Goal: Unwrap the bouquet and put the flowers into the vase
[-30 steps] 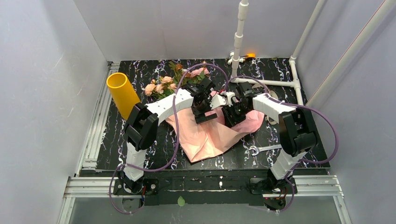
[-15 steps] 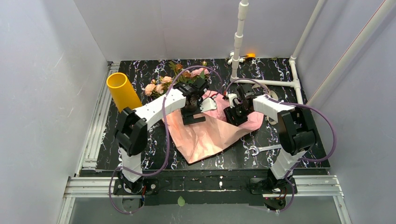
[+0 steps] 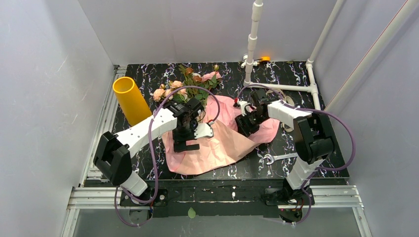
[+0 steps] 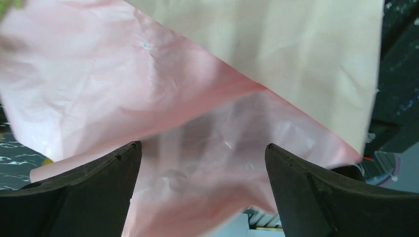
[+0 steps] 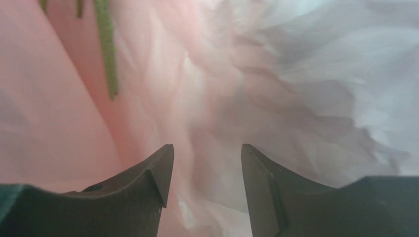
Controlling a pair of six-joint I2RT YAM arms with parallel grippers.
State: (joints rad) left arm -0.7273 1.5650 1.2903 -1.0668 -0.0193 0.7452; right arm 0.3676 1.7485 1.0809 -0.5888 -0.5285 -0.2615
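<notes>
The flowers [image 3: 185,84], pink and peach roses with green leaves, lie at the back of the table, their stems running onto the opened pink paper [image 3: 222,145]. The mustard-yellow vase [image 3: 131,100] stands upright at the back left. My left gripper [image 3: 187,140] hovers over the paper's left part. In the left wrist view it [image 4: 201,148] is wide open with only pink paper [image 4: 148,89] beneath. My right gripper [image 3: 245,123] sits over the paper's crumpled right end. In the right wrist view it [image 5: 207,148] has its jaws apart above crinkled paper [image 5: 296,98], and a green stem [image 5: 106,49] shows at upper left.
White pipes [image 3: 252,44] rise at the back and run along the table's back right. A metal wrench [image 3: 276,158] lies at the front right, beside the paper's edge. An orange light [image 3: 265,59] glows at the back. Grey walls close in both sides.
My left arm has swung from the table's middle toward the near left. The pink paper has spread out flatter and further left. My right arm has hardly moved.
</notes>
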